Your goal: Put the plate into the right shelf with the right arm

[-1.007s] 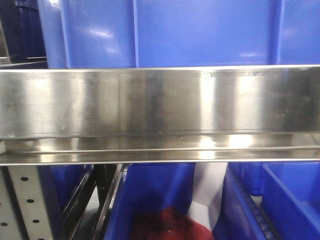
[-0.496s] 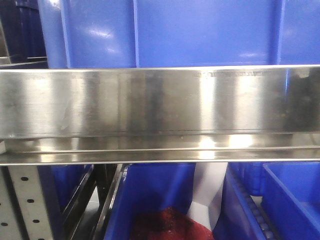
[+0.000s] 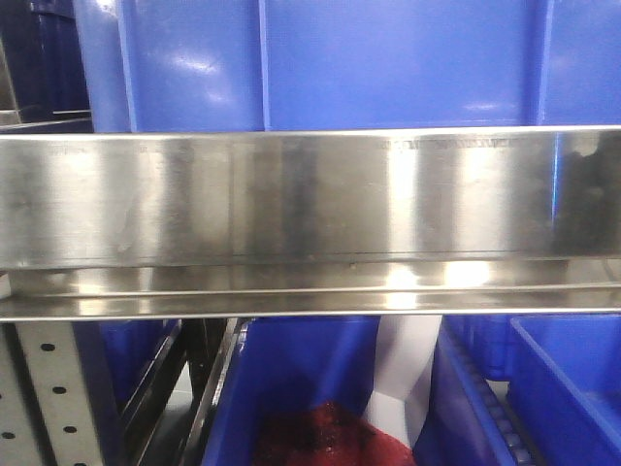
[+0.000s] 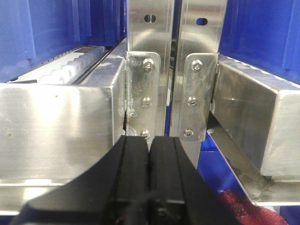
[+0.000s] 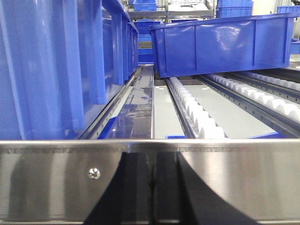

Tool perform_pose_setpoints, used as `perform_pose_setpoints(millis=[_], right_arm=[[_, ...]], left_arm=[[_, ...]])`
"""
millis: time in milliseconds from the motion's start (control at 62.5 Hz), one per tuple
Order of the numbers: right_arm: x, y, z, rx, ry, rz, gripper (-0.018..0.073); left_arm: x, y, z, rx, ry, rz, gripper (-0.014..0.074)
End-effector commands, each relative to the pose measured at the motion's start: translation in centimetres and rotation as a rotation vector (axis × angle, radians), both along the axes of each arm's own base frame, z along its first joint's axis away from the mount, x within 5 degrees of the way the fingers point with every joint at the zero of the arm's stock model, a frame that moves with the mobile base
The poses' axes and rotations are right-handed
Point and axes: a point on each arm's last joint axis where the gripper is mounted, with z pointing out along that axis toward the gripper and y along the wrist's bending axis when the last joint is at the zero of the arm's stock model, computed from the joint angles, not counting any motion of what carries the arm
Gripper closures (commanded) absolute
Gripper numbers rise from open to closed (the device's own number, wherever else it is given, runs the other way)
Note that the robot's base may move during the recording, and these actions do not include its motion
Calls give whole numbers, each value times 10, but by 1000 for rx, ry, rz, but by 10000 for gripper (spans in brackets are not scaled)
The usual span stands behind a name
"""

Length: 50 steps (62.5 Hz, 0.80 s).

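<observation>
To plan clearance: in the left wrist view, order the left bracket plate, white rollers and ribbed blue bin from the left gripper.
From the left gripper:
1. Left bracket plate, straight ahead.
2. White rollers, left.
3. Ribbed blue bin, upper left, behind.

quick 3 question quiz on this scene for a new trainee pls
1. True or false: the left pincer is shut with nothing between its fingers.
2. Pick one: in the front view, the heap in the lower blue bin is A) green, B) red, C) yellow.
3. Short answer: does the plate show in any of the three views?

Key: 1 true; 2 B; 3 yes, it shows in the left wrist view.
</observation>
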Motion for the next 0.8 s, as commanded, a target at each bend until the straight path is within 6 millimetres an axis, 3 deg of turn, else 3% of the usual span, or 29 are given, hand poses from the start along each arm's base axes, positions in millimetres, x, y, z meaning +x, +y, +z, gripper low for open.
perform_pose_setpoints(millis=[0,783], right_arm=[[-2,0,10,-18,-104,-1,503],[-2,0,10,-17,-103,-1,503]], left_arm=[[0,0,6,-17,-84,-2,643],[0,0,6,-17,-84,-2,643]])
